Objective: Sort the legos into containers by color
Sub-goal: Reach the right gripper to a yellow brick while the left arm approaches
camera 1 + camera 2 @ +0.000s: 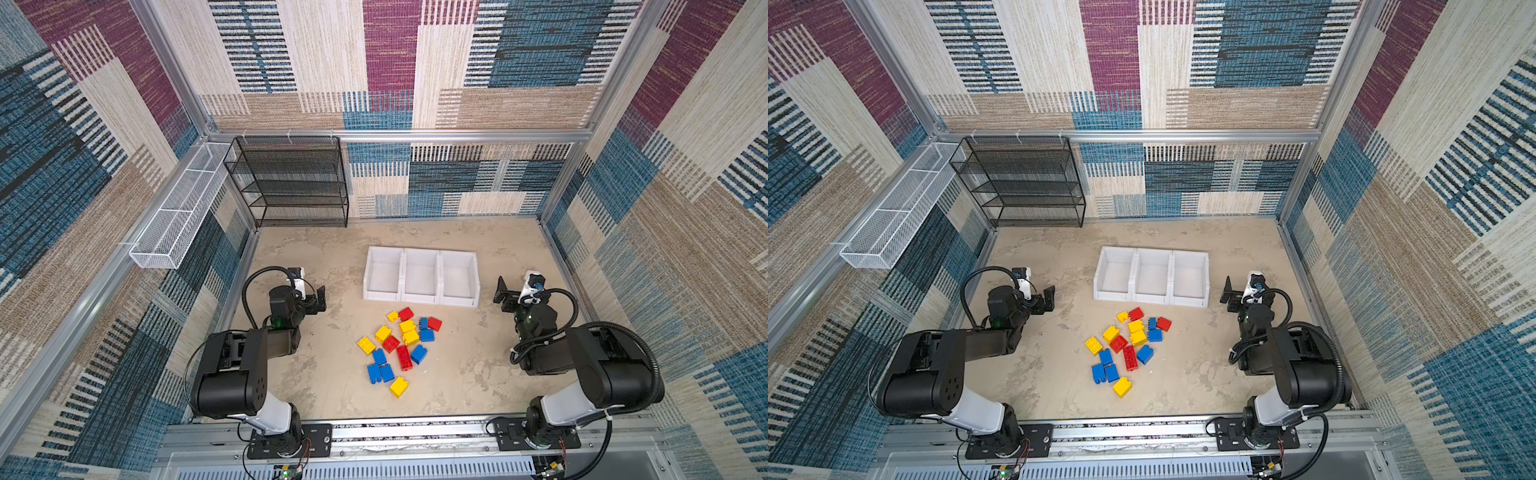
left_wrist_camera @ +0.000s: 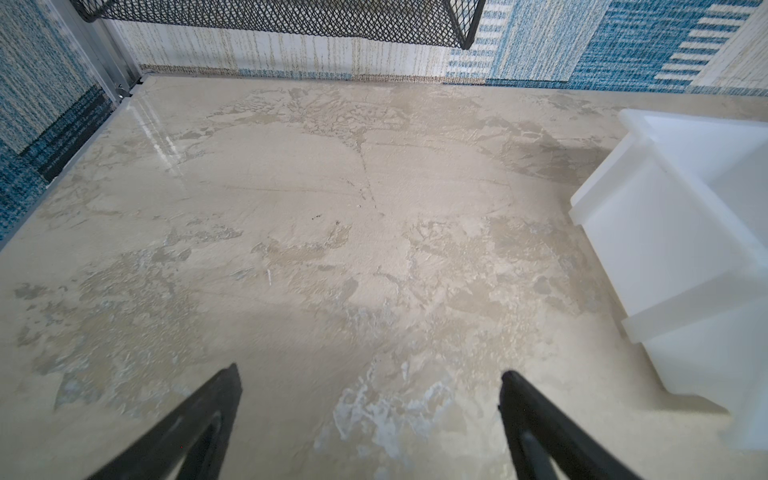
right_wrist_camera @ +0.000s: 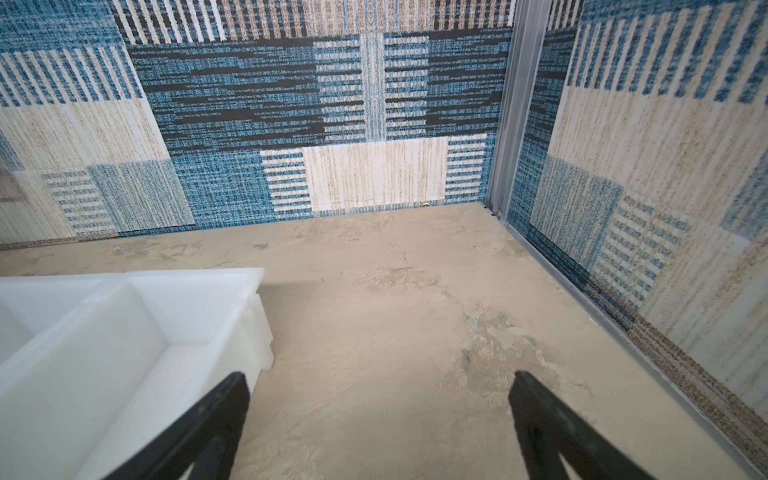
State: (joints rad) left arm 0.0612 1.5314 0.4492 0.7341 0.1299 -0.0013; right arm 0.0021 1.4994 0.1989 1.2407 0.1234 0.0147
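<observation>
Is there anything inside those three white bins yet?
Empty. In both top views the three white bins show only bare white floors; all the bricks lie loose in front of them.

Glossy plastic legos (image 1: 404,357), smooth white plastic containers (image 1: 422,299), and a rough, mottled table (image 1: 324,374), perhaps plaster-coated.

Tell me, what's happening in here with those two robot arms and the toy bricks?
Two robot arms are set up to sort the legos by color into the containers, but nothing is being handled at this moment. The left gripper and the right gripper are both open and empty, one at each end of the row of three white containers. The red, blue and yellow legos lie in a loose pile on the table in front of the containers, which are all empty.
</observation>
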